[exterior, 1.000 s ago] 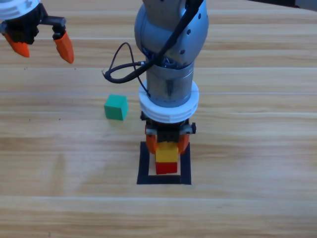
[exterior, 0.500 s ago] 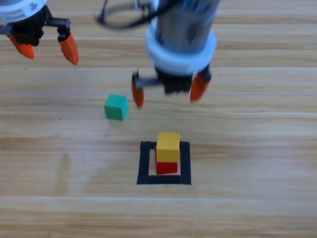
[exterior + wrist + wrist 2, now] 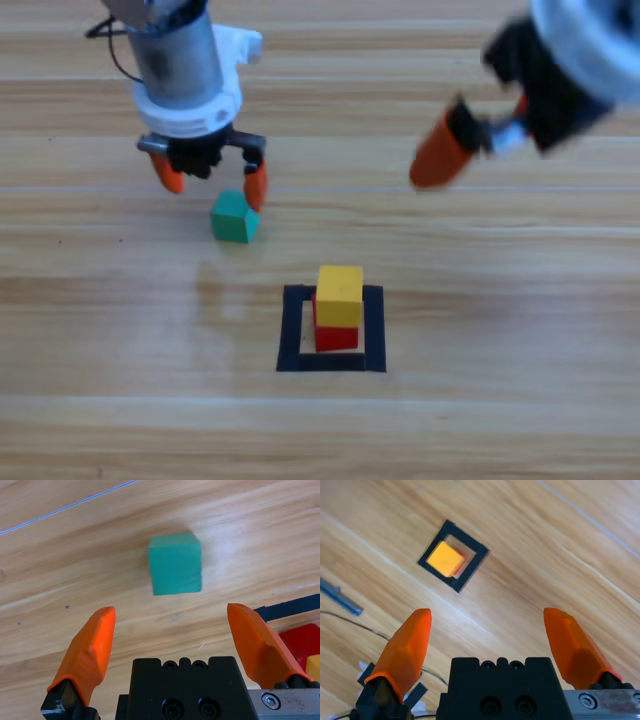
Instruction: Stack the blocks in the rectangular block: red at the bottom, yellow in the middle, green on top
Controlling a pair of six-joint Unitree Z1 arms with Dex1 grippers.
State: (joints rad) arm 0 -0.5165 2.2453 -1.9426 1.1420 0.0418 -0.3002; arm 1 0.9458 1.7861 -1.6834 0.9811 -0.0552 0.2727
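The yellow cube (image 3: pixel 340 294) sits on the red cube (image 3: pixel 336 337) inside the black tape square (image 3: pixel 291 330), with nothing touching the pair. The green cube (image 3: pixel 234 217) lies on the wood up and left of the square. My left gripper (image 3: pixel 212 185) hovers open just behind the green cube. In the left wrist view the green cube (image 3: pixel 175 564) lies ahead of the left gripper (image 3: pixel 171 611), apart from both jaws, with the red cube (image 3: pixel 302 639) at the right edge. My right gripper (image 3: pixel 480 130) is open, high at the upper right; the right gripper (image 3: pixel 486 612) looks down on the yellow cube (image 3: pixel 446 559).
The black cable (image 3: pixel 112 55) of the left arm trails at the top left. Bare wooden table (image 3: pixel 500 300) lies around the tape square on all sides.
The right gripper let go of the yellow cube on the red one, rose and swung to the upper right. The left gripper came from the top-left corner to just behind the green cube.
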